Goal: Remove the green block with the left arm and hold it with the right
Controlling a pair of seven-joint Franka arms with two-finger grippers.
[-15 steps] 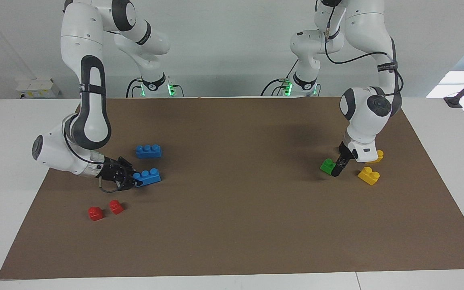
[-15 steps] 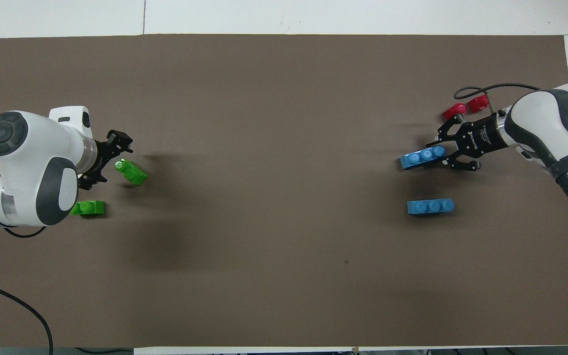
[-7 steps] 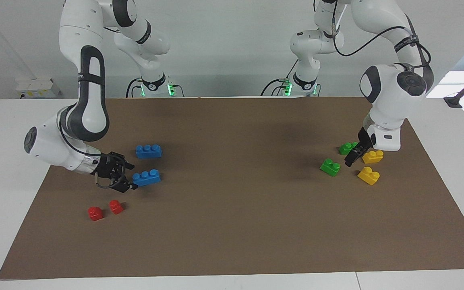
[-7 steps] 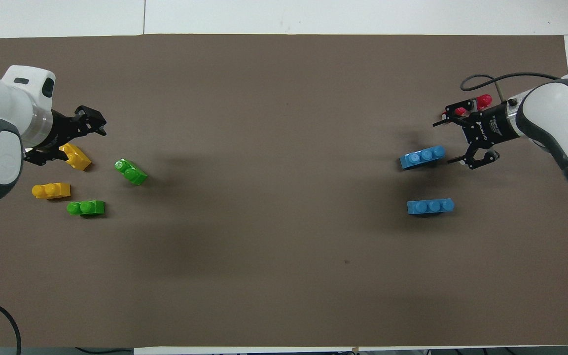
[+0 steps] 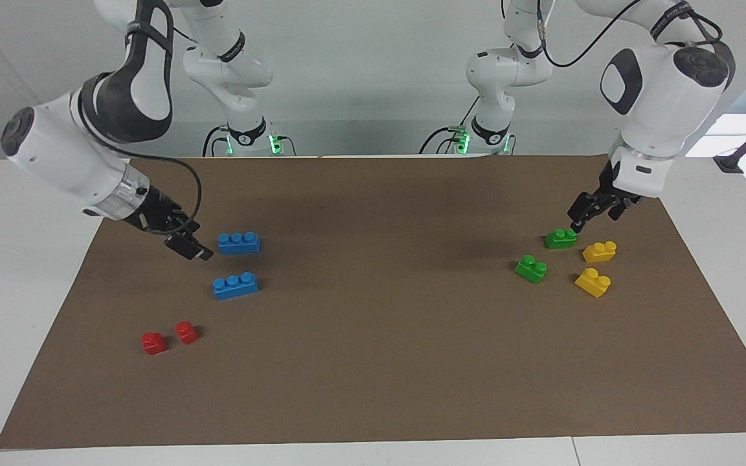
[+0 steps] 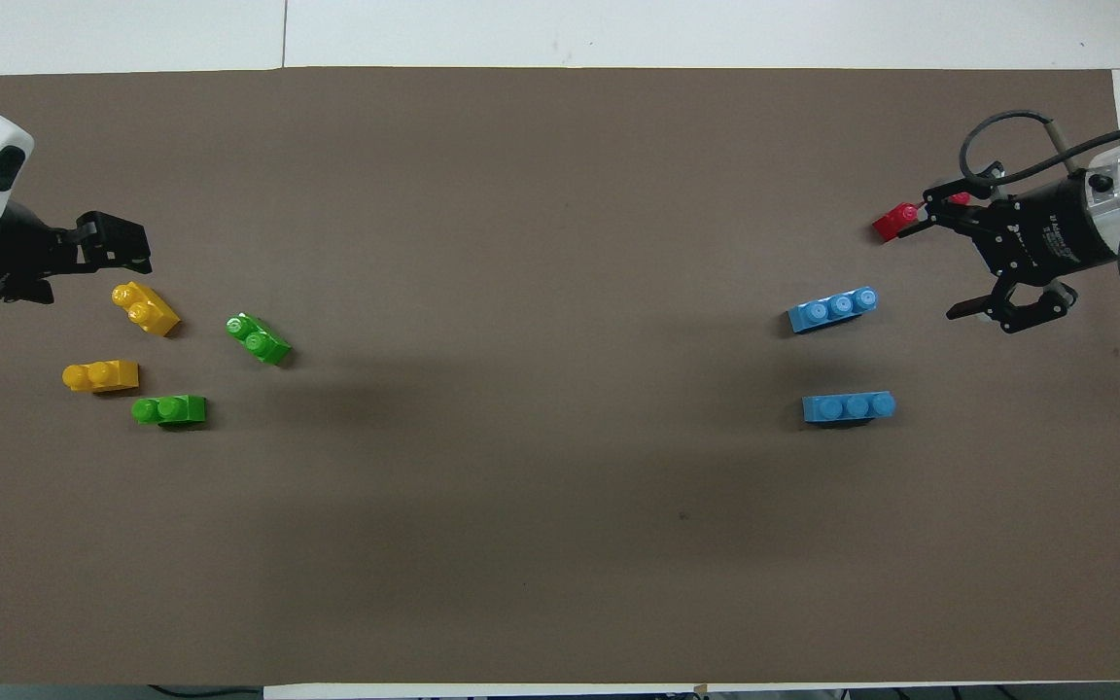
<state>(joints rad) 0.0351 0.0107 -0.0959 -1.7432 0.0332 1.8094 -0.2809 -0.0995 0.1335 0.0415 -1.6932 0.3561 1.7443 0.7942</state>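
The green block (image 5: 531,268) (image 6: 258,339) lies on the brown mat (image 5: 379,362), toward the left arm's end, with nothing touching it. A second green two-stud brick (image 5: 560,238) (image 6: 169,410) rests nearer the robots. My left gripper (image 5: 581,213) (image 6: 122,245) hangs open and empty in the air, above the mat by that second brick. My right gripper (image 5: 190,247) (image 6: 939,262), with its wire loop, is raised and wide open, holding nothing, over the mat beside the blue bricks.
Two blue three-stud bricks (image 5: 238,243) (image 5: 236,285) lie at the right arm's end, with two small red blocks (image 5: 153,342) (image 5: 186,332) farther out. Two yellow bricks (image 5: 599,251) (image 5: 593,282) sit beside the green ones.
My right gripper opened, let go of the blue brick and lifted away from it. My left gripper rose almost straight up from beside the green block.
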